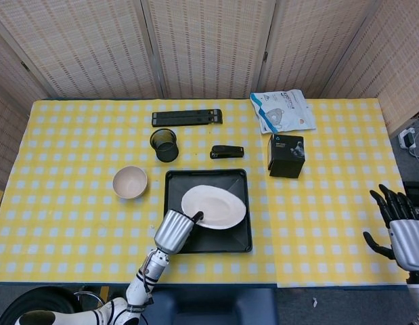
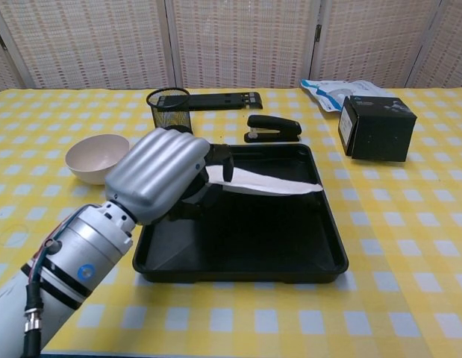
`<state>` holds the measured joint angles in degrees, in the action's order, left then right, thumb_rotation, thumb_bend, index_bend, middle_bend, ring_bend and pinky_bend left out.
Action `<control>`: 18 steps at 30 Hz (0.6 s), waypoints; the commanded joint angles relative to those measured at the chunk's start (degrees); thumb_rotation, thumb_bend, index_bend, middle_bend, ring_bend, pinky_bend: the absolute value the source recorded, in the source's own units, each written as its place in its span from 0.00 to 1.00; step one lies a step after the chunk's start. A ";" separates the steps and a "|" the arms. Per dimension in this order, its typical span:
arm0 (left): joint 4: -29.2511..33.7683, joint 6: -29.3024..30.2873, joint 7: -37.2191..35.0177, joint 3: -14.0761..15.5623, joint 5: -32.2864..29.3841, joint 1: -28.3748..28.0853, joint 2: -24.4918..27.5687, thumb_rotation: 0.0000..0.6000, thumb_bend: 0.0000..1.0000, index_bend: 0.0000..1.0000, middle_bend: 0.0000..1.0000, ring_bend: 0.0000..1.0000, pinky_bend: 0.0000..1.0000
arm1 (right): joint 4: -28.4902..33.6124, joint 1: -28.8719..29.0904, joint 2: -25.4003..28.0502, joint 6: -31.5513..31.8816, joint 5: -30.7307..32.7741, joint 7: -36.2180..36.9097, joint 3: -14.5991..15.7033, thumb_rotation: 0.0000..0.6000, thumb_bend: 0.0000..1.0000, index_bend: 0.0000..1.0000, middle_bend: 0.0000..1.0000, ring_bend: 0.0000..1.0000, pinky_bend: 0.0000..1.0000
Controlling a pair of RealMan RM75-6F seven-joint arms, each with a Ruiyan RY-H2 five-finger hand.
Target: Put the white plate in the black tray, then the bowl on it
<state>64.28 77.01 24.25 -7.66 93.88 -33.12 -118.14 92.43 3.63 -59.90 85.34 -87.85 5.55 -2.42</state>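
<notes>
One bowl sits on the yellow checked table at the left, upright, well apart from the tray's left wall. Behind it stands one black mesh cup, with one long black stand lying flat further back. The left hand is clamped on the near-left edge of the one white plate — the plate is over the one black tray, held tilted, sloping down toward its far side; whether its far edge touches the tray floor cannot be told. One black stapler lies just behind the tray. Further right come one black box and one white packet behind it. At the far right edge the right hand holds nothing, fingers spread apart.
</notes>
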 commanded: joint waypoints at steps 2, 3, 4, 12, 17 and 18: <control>0.53 -0.88 1.16 0.70 -0.82 0.21 0.37 1.00 0.39 0.35 1.00 1.00 1.00 | -0.12 -0.30 0.17 0.67 -0.45 0.59 0.05 1.00 0.34 0.00 0.00 0.00 0.00; 1.07 -0.99 1.38 0.79 -1.02 0.31 0.59 1.00 0.36 0.33 1.00 1.00 1.00 | -0.20 -0.37 0.21 0.86 -0.58 0.71 0.05 1.00 0.34 0.00 0.00 0.00 0.00; 1.36 -0.97 1.52 0.85 -1.04 0.35 0.71 1.00 0.33 0.31 1.00 1.00 1.00 | -0.25 -0.40 0.22 0.94 -0.62 0.75 0.06 1.00 0.34 0.00 0.00 0.00 0.00; 7.18 -2.21 4.12 2.14 -2.24 1.31 3.68 1.00 0.22 0.27 1.00 1.00 1.00 | -0.53 -0.79 0.27 1.75 -1.26 1.23 0.19 1.00 0.34 0.00 0.00 0.00 0.00; 15.50 -4.73 4.58 3.18 -5.11 2.62 8.80 1.00 0.19 0.26 1.00 1.00 1.00 | -0.44 -0.90 0.18 2.19 -1.81 1.14 0.27 1.00 0.34 0.00 0.00 0.00 0.00; 16.69 -5.19 4.85 3.27 -5.64 2.75 9.49 1.00 0.18 0.26 1.00 1.00 1.00 | -0.45 -0.91 0.16 2.26 -1.94 1.15 0.30 1.00 0.34 0.00 0.00 0.00 0.00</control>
<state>77.86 73.26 28.44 -5.00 89.83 -31.09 -111.04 91.98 2.73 -59.73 87.55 -89.76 6.68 -2.14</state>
